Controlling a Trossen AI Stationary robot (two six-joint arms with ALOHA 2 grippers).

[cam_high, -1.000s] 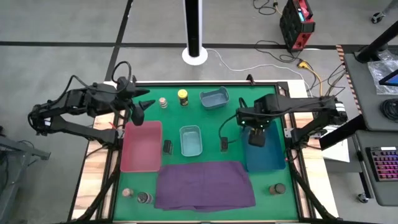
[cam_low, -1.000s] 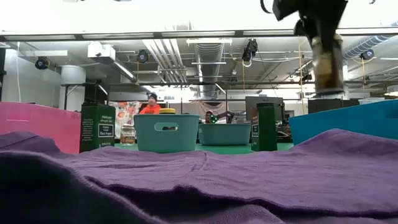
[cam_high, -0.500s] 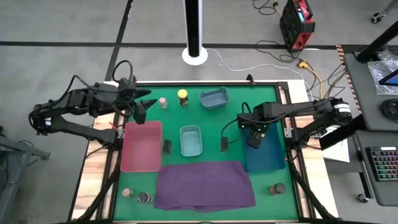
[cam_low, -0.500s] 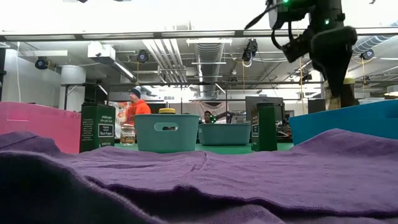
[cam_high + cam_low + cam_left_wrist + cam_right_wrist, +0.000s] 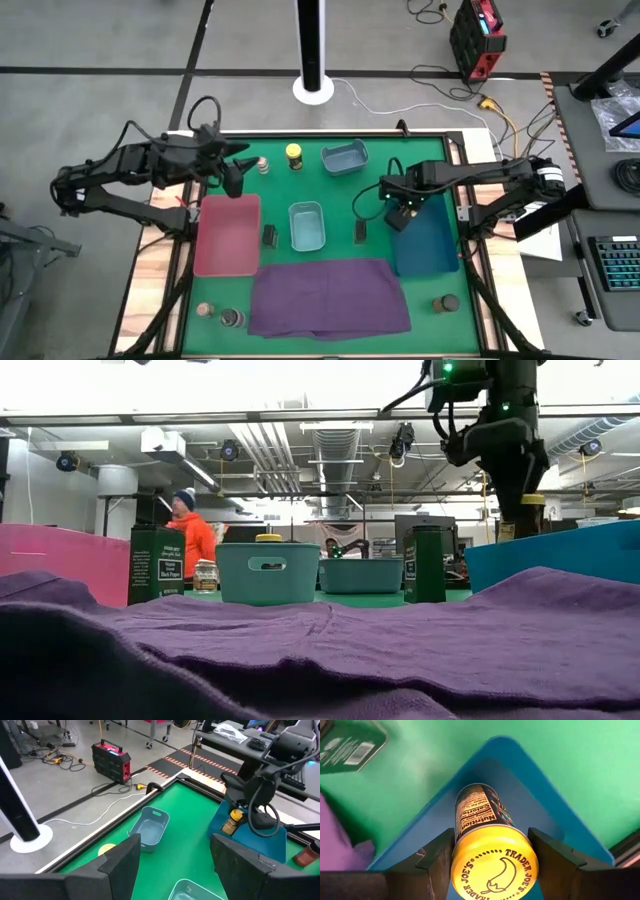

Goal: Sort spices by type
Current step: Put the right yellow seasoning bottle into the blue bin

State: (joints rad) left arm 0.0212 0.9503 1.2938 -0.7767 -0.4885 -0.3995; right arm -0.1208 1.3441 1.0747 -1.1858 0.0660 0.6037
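Right wrist view shows the yellow-lidded glass spice jar (image 5: 492,850) clamped by the right gripper (image 5: 492,857) over the far left corner of the blue plastic bin (image 5: 530,810), so lowering and release inside its walls is judged next, while the left gripper (image 5: 232,172) is kept spread open.

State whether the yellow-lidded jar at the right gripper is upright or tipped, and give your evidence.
Upright. The yellow-lidded jar sits lid-up between the right gripper fingers, over a corner of the blue bin; the low view shows it vertical too.

yellow-lidded jar (image 5: 492,855), blue bin (image 5: 428,243), pink bin (image 5: 227,236), purple cloth (image 5: 328,297)
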